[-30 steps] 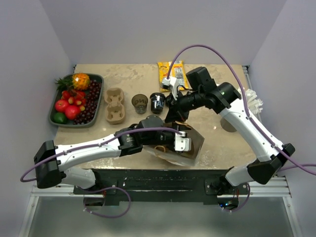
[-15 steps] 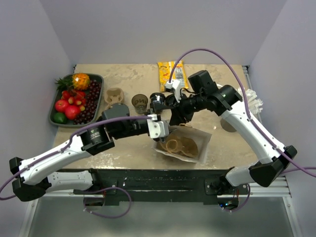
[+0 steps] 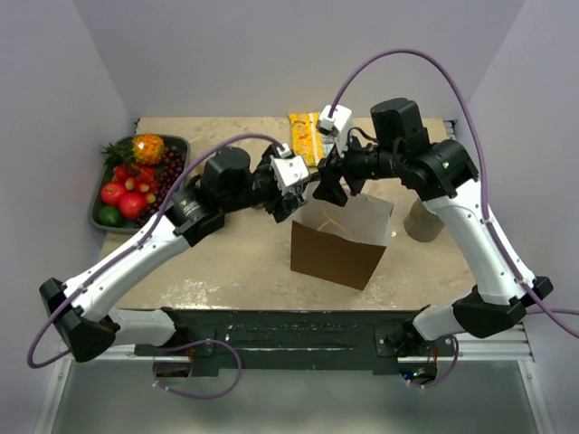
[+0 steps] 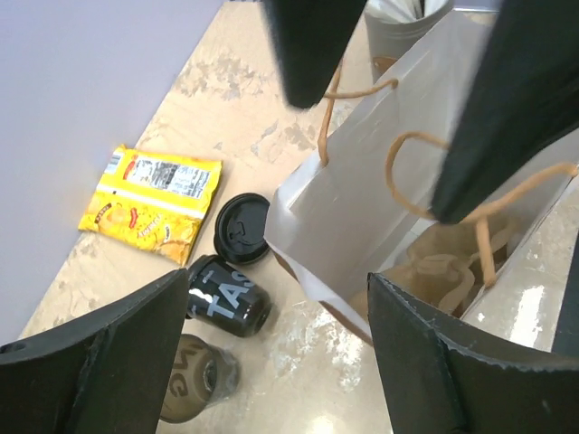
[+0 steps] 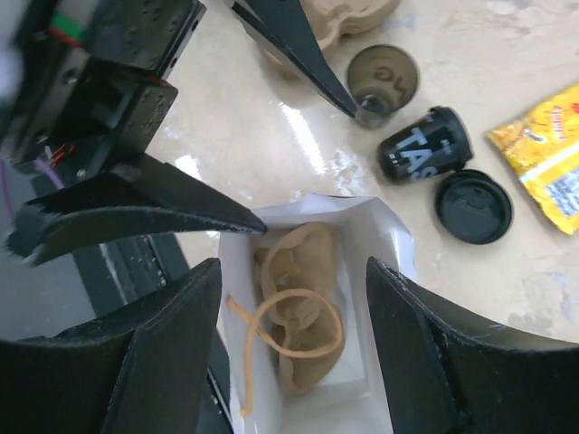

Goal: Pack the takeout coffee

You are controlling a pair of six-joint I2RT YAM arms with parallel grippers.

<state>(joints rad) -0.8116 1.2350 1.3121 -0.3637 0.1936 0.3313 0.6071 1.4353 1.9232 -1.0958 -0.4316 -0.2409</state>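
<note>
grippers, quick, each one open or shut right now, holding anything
left gripper: open, holding nothing
right gripper: open, holding nothing, over the open paper bag

A beige, marbled table sits enclosed by plain lavender walls: a far wall, a left wall and a right wall. Its glossy top catches bright glare. An aluminium rail lines the near edge, above a grey floor.
</note>
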